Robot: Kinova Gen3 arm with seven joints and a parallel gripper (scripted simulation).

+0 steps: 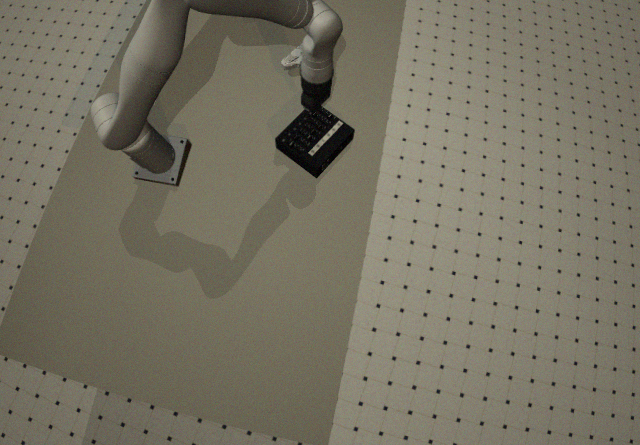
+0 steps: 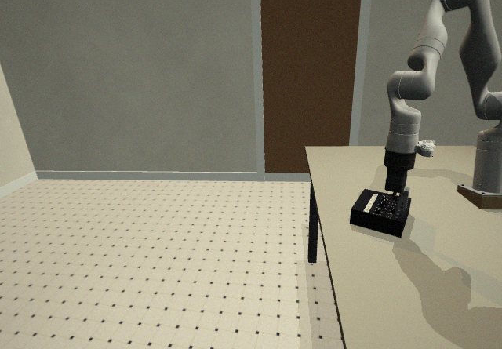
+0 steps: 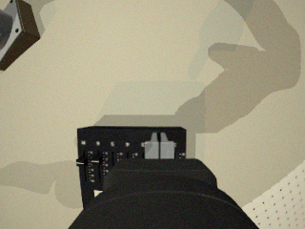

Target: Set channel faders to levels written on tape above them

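tape (image 1: 325,138) numbers unreadable, fingers hiding faders

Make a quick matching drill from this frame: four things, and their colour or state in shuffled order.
Things:
1. gripper
2. lighting desk
3. tape strip
4. arm base plate

States:
A. white, running across the desk's top
B. black box standing flat on the table
C. shut, empty, tip down at the desk's faders
D. grey square fixed to the table

Pairs: 1-C, 2-B, 3-A, 4-D
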